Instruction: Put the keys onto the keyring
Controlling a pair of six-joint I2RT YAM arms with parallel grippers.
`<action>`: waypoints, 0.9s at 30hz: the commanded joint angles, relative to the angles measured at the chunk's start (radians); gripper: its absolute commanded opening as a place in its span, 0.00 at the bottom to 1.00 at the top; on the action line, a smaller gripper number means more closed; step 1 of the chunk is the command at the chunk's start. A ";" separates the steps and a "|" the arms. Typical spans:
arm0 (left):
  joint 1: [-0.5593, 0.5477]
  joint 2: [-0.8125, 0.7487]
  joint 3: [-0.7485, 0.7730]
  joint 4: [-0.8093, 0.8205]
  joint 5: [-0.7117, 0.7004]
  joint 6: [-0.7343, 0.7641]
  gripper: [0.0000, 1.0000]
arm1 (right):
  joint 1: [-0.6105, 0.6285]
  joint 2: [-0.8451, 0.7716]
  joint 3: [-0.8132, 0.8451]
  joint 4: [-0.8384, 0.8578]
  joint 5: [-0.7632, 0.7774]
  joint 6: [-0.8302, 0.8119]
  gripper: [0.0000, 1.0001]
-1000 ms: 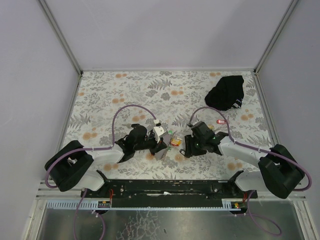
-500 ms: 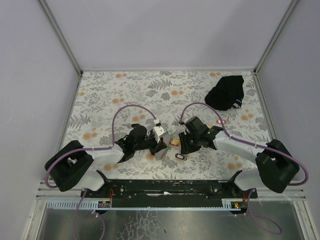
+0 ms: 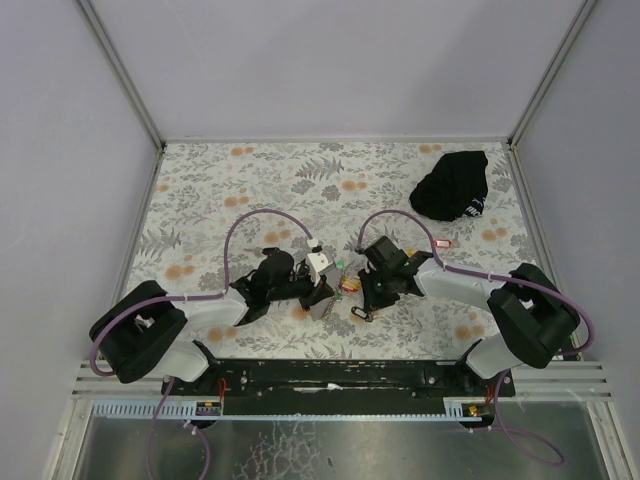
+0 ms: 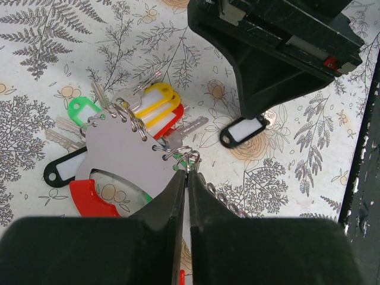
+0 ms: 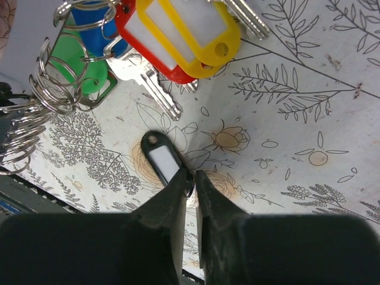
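Observation:
The keyring's metal ring (image 4: 189, 159) is pinched in my shut left gripper (image 4: 187, 173); its grey strap (image 4: 124, 148) with a red end (image 4: 89, 199) lies flat. Green (image 4: 80, 110), yellow (image 4: 155, 98), red and black (image 4: 65, 169) tagged keys lie around it. A separate black-tagged key (image 5: 163, 160) lies on the table; my right gripper (image 5: 191, 176) is closing on the end of the tag away from its hole. In the top view the left gripper (image 3: 322, 290) and right gripper (image 3: 368, 303) flank the key cluster (image 3: 347, 280). The right wrist view shows the yellow tag (image 5: 190, 24) and green tag (image 5: 89, 71).
A large black cloth bundle (image 3: 455, 185) lies at the back right. A small red tag (image 3: 444, 242) lies alone on the floral table cover (image 3: 250, 190), behind the right arm. The table's near edge rail (image 3: 340, 375) runs just in front of both grippers.
My right gripper has moved left towards the key cluster and come down onto the black-tagged key. The left gripper has stayed put on the ring.

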 commanded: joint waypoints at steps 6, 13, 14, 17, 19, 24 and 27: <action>-0.006 -0.012 0.033 0.012 0.008 0.001 0.00 | 0.009 -0.047 0.025 -0.036 0.184 0.080 0.00; -0.005 -0.012 0.034 0.009 0.007 -0.001 0.00 | -0.068 -0.140 -0.024 -0.043 0.395 0.193 0.00; -0.005 -0.012 0.034 0.009 0.008 -0.001 0.00 | -0.095 -0.149 -0.043 -0.024 0.388 0.202 0.00; -0.006 -0.012 0.035 0.009 0.010 -0.001 0.00 | -0.154 -0.167 -0.085 0.028 0.361 0.211 0.05; -0.006 -0.009 0.037 0.007 0.011 -0.002 0.00 | -0.166 -0.174 -0.098 0.037 0.362 0.205 0.11; -0.006 -0.007 0.039 0.005 0.014 -0.002 0.00 | -0.172 -0.205 -0.109 0.008 0.362 0.181 0.37; -0.007 -0.007 0.040 0.004 0.014 -0.002 0.00 | -0.173 -0.257 -0.126 -0.018 0.356 0.174 0.48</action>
